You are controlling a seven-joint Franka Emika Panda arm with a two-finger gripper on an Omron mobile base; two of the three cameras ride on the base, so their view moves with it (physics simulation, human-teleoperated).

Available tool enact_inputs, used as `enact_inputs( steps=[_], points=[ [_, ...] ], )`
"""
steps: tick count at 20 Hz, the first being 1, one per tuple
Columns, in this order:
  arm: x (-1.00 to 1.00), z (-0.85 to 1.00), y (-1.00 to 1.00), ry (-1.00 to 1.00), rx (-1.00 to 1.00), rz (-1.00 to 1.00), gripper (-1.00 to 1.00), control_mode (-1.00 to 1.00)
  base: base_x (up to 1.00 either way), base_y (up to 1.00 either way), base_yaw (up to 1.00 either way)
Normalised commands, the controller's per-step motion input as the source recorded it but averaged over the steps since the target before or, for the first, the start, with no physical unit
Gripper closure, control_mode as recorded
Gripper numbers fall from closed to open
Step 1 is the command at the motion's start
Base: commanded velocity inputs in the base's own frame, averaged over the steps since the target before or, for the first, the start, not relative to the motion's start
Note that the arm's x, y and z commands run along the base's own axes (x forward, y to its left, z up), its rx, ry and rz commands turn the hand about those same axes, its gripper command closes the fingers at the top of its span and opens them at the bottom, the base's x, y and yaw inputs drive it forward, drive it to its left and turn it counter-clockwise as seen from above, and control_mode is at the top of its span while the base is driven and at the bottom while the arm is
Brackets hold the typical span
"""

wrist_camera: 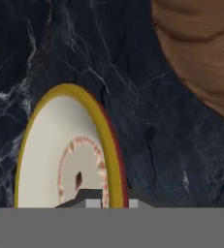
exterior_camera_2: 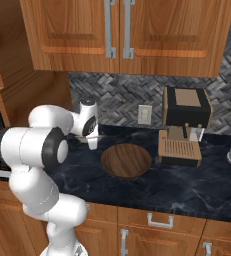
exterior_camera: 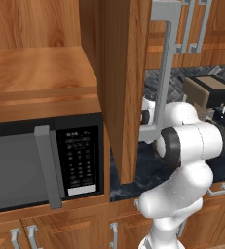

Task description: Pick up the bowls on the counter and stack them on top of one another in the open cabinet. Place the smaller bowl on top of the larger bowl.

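Pincer low over small cream-white round bowl w/ yellow rim, tips straddling its rim; open or closing, can't tell.

Bowl sits on dark marbled stone counter directly under tips; wide dark brown wooden bowl just beyond, apart. Best: keep rim centred betw. tips, squeeze firmly, lift straight before swinging to wooden cabinet w/ long grey handle.

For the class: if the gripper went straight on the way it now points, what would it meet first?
Probably the smaller bowl: its yellow rim sits right at the gripper, on the counter. Depth is unclear.
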Motion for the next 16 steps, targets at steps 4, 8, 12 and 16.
enact_inputs(
  steps=[4, 8, 12, 16],
  points=[
    [-0.75, 0.50, -0.26, -0.22, 0.00, 0.00, 1.00, -1.00, 0.00, 0.00, 0.00],
    [-0.79, 0.51, -0.32, -0.31, 0.00, 0.00, 1.00, -1.00, 0.00, 0.00, 0.00],
    [-0.72, 0.41, -0.29, -0.34, 0.00, 0.00, 1.00, -1.00, 0.00, 0.00, 0.00],
    [-0.56, 0.33, -0.37, -0.29, -0.02, 0.00, 1.00, -1.00, 0.00, 0.00, 0.00]
  ],
)
